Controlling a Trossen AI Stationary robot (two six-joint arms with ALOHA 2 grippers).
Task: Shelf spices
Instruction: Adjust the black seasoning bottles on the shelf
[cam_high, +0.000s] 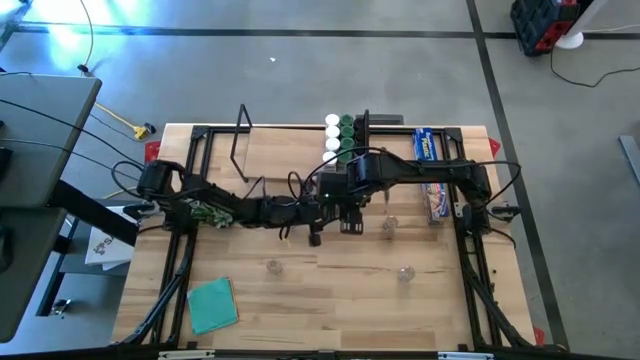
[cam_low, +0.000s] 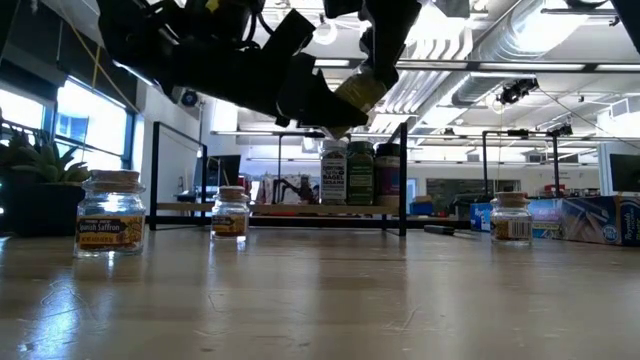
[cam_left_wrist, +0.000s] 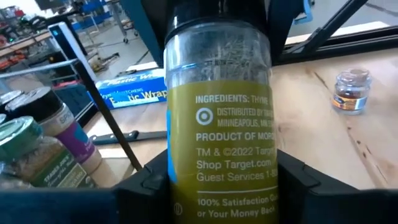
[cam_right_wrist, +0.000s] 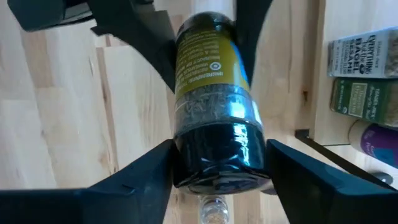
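Left end effector (cam_left_wrist: 217, 186) clamped the thyme jar (cam_left_wrist: 217, 81) base-end, mid-air over the desk (cam_high: 300, 300) near the shelf (cam_high: 290, 150); right end effector (cam_right_wrist: 221, 177) straddled its lid, grip unclear, so I needed a firm, square hold.

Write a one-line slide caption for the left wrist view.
Thyme jar between left gripper fingers, shelved spice jars beside.
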